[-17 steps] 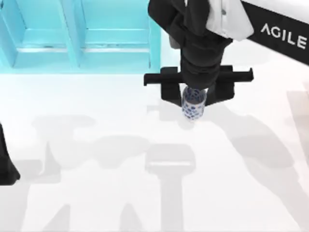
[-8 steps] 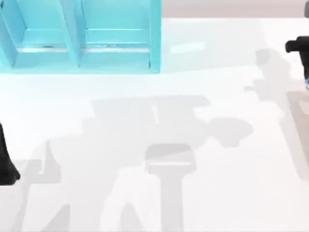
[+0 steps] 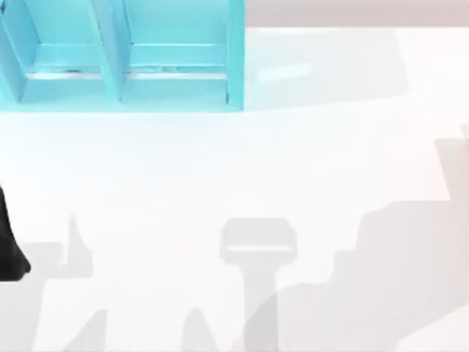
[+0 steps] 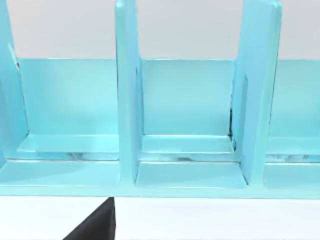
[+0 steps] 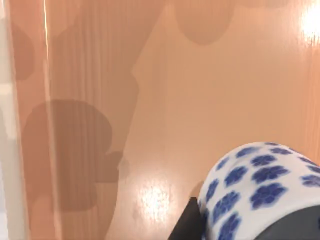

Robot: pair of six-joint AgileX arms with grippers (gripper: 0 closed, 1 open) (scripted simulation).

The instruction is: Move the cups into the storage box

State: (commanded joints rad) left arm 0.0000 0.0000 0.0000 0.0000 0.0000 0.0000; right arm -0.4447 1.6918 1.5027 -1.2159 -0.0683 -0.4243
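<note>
Right end effector [image 5: 235,227] looks clamped on a cup [image 5: 260,185]: a dark finger [image 5: 186,225] presses the cup's patterned wall, and the cup sits close under the wrist camera. Below the cup lies a glossy wood-coloured surface [image 5: 165,100], not the white tabletop [image 3: 234,169], so I judge the cup is over a board or tray at the tabletop's right. The box [image 3: 124,59] stands at 11 o'clock on the tabletop, well apart from that position. Left arm [image 3: 9,249] is parked at the 9 o'clock edge; its end effector [image 4: 95,227] faces the box's open compartments [image 4: 190,175], and I cannot tell whether it is apart or together. Main risk: any slip now drops the cup onto the wood-coloured surface, possibly broken. Likely causes are a smooth round wall, a grip low on the side, and a fast swing. Second risk: the carry toward 11 o'clock is long, so the cup may rotate between the pads on the way. Third risk: the upright dividers leave narrow bays, and a low or off-centre approach knocks cup or finger against a divider and shoves the box. Fourth: the parked left arm sits near the box's front, so a wide sweep could clip it.
</note>
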